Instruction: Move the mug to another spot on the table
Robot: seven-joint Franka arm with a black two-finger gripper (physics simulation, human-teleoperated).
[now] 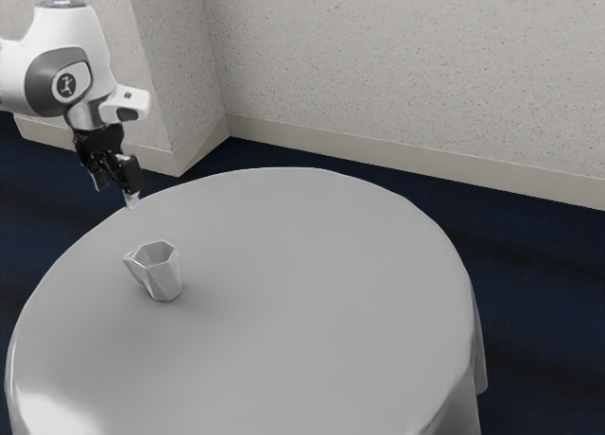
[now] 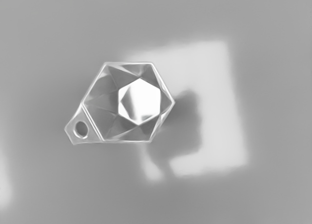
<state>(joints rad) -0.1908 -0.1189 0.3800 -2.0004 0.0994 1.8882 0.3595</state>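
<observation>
A white faceted mug [image 1: 157, 269] stands upright on the round table [image 1: 312, 293], toward the exterior view's left side, with its small handle turned to the left. My black gripper [image 1: 115, 184] hangs well above the mug and a little to its left, fingers apart, nothing between them. The wrist view looks straight down into the mug [image 2: 129, 104], whose hexagonal mouth is empty and whose handle [image 2: 80, 130] sticks out to one side.
A pale grey cloth covers the table and drapes over its edge [image 1: 473, 350]. Wide bare tabletop stretches from the mug toward the exterior view's right. Dark blue floor and a speckled wall with a corner pillar [image 1: 175, 66] lie behind.
</observation>
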